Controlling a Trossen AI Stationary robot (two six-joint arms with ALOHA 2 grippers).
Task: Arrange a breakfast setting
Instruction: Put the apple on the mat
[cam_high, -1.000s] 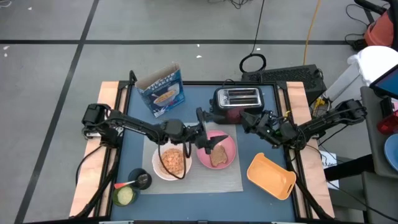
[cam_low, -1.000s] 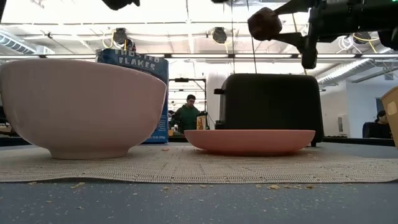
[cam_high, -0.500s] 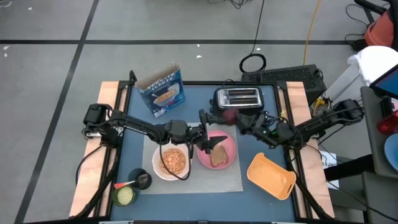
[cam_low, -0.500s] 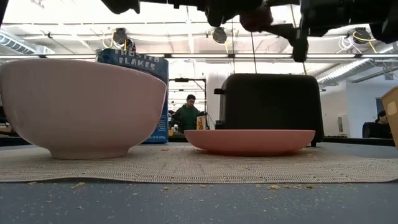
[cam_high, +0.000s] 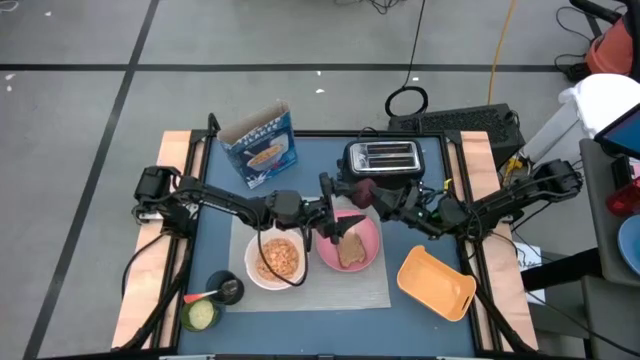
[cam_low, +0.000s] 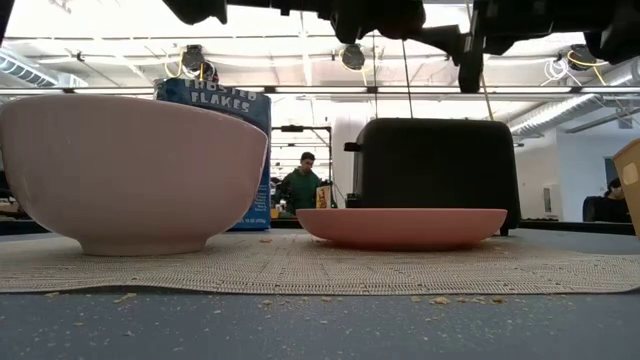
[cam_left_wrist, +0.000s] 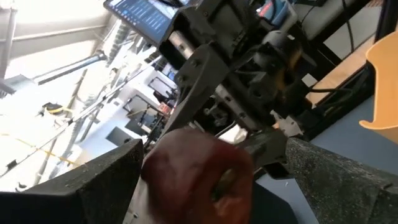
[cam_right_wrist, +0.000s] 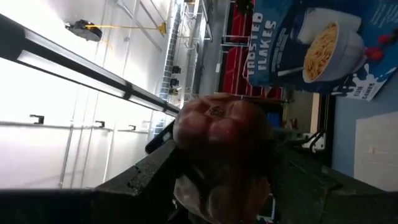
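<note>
Right gripper (cam_high: 372, 193) clamped on fruit (cam_high: 364, 188), left gripper (cam_high: 332, 203) wide open, empty; fruit just past plate's far rim, 6 o'clock of toaster (cam_high: 381, 156).

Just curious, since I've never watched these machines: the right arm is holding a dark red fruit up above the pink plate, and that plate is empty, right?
Not quite: the pink plate is not empty. The high view shows a toast slice on it. The right gripper holds the dark red fruit above the table by the plate.
</note>
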